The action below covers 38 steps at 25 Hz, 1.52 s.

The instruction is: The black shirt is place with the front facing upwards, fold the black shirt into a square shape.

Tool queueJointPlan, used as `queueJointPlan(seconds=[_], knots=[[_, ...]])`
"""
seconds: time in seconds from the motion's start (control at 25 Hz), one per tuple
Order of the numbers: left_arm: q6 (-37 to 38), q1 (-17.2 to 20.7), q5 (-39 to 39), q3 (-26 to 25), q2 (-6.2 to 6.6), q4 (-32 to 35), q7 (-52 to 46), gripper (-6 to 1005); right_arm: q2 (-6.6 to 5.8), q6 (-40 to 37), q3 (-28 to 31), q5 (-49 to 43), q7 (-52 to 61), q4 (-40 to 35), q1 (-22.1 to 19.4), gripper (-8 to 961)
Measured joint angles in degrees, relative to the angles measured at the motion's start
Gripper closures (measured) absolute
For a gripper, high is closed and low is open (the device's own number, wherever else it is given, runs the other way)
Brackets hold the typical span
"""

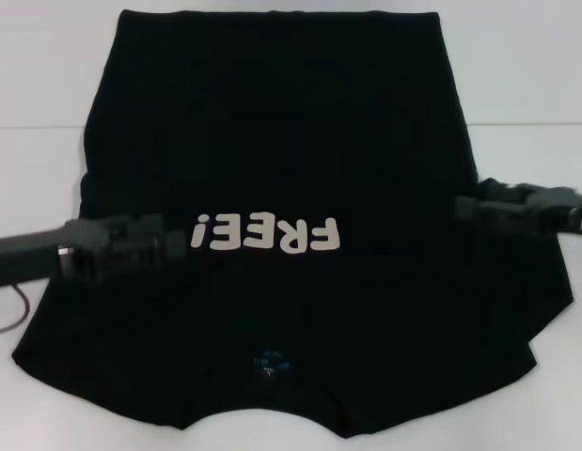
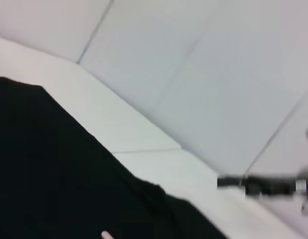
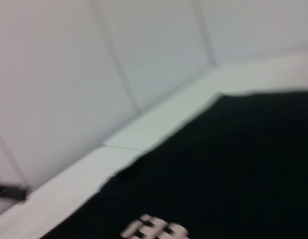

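Over black shirt (image 1: 272, 150) | left tool (image 1: 173, 246), right tool (image 1: 467, 209) | openings perhaps unreadable

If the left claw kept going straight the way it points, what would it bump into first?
Probably the pale "FREE!" lettering on the black shirt. The left claw points sideways across it towards the right claw; its height above the cloth is unclear.

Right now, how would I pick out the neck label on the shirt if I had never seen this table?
Find the black shirt spread over the white table, collar end nearest the robot. Below the pale lettering, near the collar edge, sits the neck label. It is the only small blue mark on the dark cloth, lower in the head view than the left tool and the right tool.
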Motion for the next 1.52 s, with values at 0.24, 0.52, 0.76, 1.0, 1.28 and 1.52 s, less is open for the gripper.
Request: queueJointPlan(seconds=[0.24, 0.52, 0.76, 1.0, 1.28, 1.52], knots=[[1.3, 3.1, 0.3, 1.0, -2.39, 1.2, 18.6, 175, -3.55, -0.8, -2.1, -16.9, 31.9, -12.6, 3.4, 8], [0.6, 4.6, 1.7, 3.0, -4.21, 3.3, 21.7, 65, -3.40, -6.5, -2.0, -37.1, 50.8, -20.2, 8.4, 8], [-0.4, 4.6, 2.1, 3.0, -4.35, 3.2, 21.9, 66, -3.38, -1.8, -2.3, -42.9, 53.0, -14.7, 9.5, 8], [-0.8, 4.2, 2.0, 3.1, -4.50, 3.2, 22.0, 65, -4.73, 4.8, -2.3, -43.1, 52.6, -5.2, 11.3, 8], [-1.2, 4.1, 2.0, 3.1, -4.50, 3.2, 21.8, 65, -4.90, 9.3, -3.7, -43.1, 52.6, -1.1, 12.6, 9], [-1.4, 4.2, 2.0, 3.1, -4.64, 3.3, 21.8, 66, -4.55, 11.7, -5.8, -43.2, 53.0, 0.8, 13.3, 9]])
